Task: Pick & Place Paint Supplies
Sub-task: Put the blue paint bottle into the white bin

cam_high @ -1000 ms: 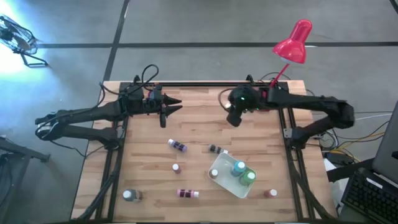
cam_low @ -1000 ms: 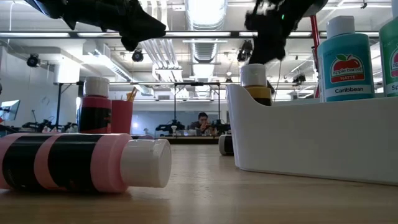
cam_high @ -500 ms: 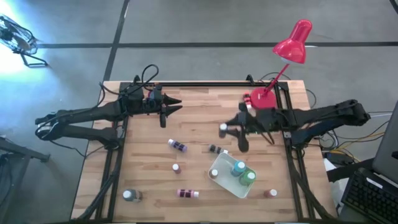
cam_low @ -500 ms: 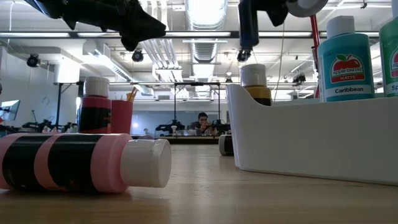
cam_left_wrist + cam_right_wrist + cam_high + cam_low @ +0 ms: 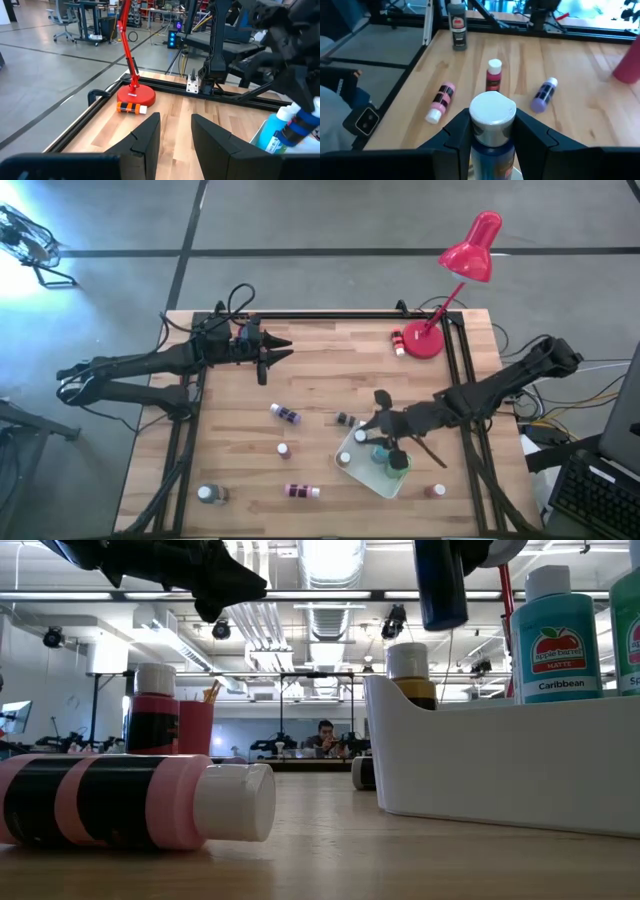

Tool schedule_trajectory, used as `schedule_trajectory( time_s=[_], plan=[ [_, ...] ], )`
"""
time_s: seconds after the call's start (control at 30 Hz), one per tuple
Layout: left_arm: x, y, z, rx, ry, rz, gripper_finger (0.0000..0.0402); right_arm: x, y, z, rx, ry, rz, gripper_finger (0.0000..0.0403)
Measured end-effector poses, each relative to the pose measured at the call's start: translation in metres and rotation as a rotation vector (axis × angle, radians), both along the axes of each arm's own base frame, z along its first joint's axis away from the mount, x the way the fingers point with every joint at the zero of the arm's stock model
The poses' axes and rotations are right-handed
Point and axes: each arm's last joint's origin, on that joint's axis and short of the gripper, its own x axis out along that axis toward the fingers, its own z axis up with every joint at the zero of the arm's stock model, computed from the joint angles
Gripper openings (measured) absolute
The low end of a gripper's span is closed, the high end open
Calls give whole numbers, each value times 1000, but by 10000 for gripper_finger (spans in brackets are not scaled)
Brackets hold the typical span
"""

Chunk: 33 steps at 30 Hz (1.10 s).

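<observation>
Right gripper [image 5: 492,131] clamped on one blue bottle [image 5: 492,145] above white bin [image 5: 358,473]. Three bottles [image 5: 399,462] binned, seven [image 5: 286,414] loose. Left gripper [image 5: 175,131] spread, idle.

In the low view, the teal paint bottle [image 5: 556,635] standing in the white tray [image 5: 500,765] at the right carries a label with a red apple logo, a small line that cannot be read, and the word "Caribbean". No other text can be read.
</observation>
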Motion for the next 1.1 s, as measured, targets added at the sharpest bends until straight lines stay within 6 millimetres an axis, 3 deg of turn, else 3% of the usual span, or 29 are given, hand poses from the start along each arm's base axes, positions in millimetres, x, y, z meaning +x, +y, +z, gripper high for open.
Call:
schedule_trajectory(
  time_s=[0.27,0.53,0.93,1.1],
  plan=[
    [0,0,0,-21,-6,2,117,1,1,-14,19,-48,55,108],
    [0,0,0,-21,-6,3,117,5,1,-19,74,-44,-66,108],
    [0,0,0,-16,-5,3,117,25,18,-55,83,30,-91,108],
    [0,0,0,-16,-4,3,117,27,18,-62,98,45,-125,108]
  ],
)
